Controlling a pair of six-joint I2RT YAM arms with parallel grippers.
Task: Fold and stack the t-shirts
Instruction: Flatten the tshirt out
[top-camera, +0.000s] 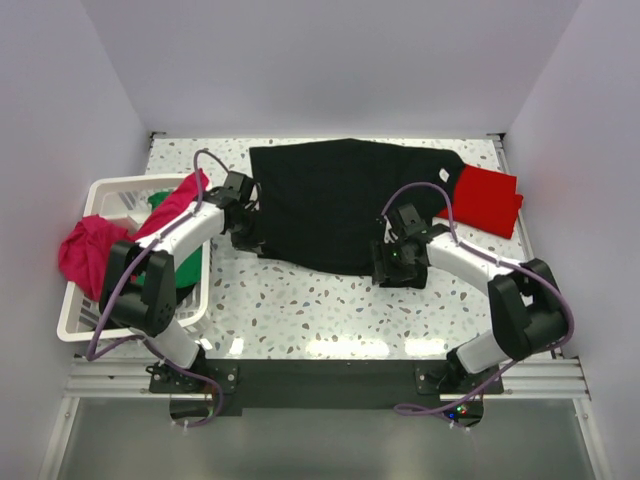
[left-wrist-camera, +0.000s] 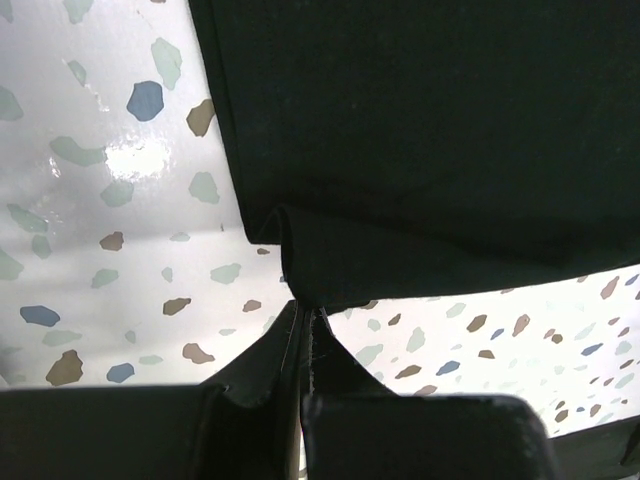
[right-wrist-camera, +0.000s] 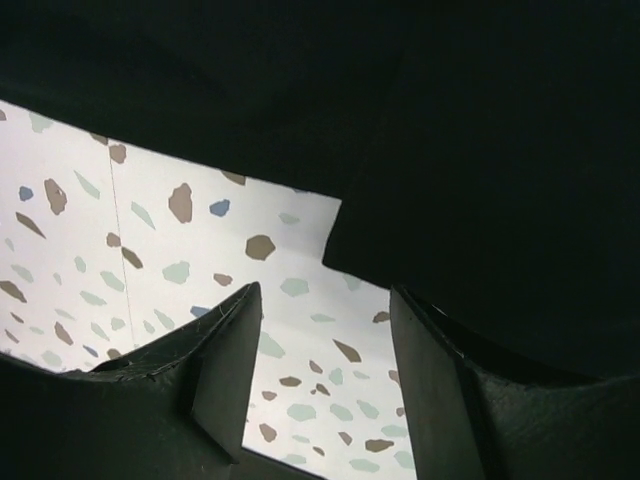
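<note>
Black t-shirt (top-camera: 340, 200) spread flat on the speckled table (top-camera: 300, 310), gripped at its left edge.
A fold of its left hem is clamped between the closed fingers of the left gripper (left-wrist-camera: 303, 330). The right gripper (right-wrist-camera: 325, 320) is set at the near hem, jaws parted, bare table seen between them, no cloth caught. A red t-shirt (top-camera: 485, 198) is laid folded at the far right, touching the black sleeve. A magenta-pink t-shirt (top-camera: 88, 250) is draped over the rim of the white basket (top-camera: 110, 188) at left, and a green one (top-camera: 160, 200) is seen inside.
</note>
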